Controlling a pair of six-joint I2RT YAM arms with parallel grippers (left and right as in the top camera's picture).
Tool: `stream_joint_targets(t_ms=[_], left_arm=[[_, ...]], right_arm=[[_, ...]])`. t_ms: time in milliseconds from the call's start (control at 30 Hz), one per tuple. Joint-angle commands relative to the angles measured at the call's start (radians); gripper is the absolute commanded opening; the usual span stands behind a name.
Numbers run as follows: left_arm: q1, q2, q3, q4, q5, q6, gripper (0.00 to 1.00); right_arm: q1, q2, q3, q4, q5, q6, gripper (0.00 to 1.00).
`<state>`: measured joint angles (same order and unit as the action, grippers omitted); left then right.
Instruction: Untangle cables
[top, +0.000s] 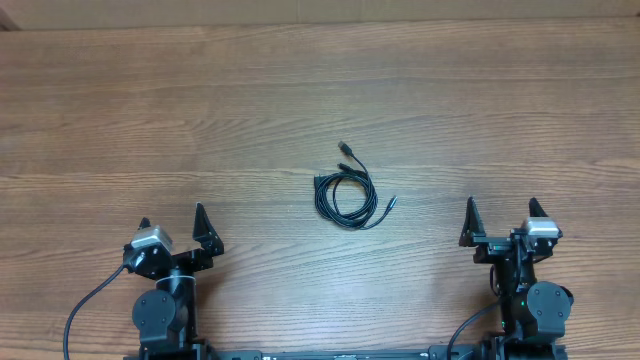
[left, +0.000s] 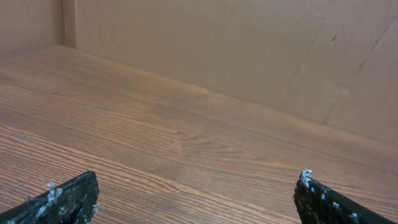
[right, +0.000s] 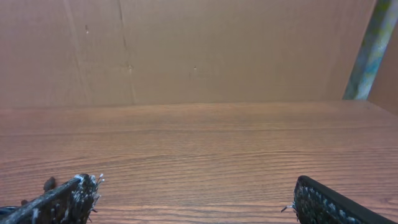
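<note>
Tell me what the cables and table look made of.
Cables: thin black cords, probably rubber or plastic sheathing with a matte look, and limp enough to lie in a loose coil. Plug tips: too small to judge. Table: wood or wood-look laminate, brown grain lines, low sheen; I cannot tell which.

I seem to work at a lab-style test bench: a wood-grain table boxed in by plain brown cardboard walls, with my left arm and right arm standing at its near edge.
</note>
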<state>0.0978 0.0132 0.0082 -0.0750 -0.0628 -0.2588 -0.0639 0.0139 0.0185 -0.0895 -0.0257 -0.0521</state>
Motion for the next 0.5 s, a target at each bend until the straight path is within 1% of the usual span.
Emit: stream_joint_targets(t_ms=[0,467], left_arm=[[-0.005,-0.009,-0.003,0.001,0.009,0.016,0.99],[-0.005,-0.009,-0.003,0.001,0.009,0.016,1.00]], right_arm=[[-0.004,-0.011,-0.011,0.006,0.002,0.005,1.00],[-0.004,-0.011,-0.011,0.006,0.002,0.006,1.00]])
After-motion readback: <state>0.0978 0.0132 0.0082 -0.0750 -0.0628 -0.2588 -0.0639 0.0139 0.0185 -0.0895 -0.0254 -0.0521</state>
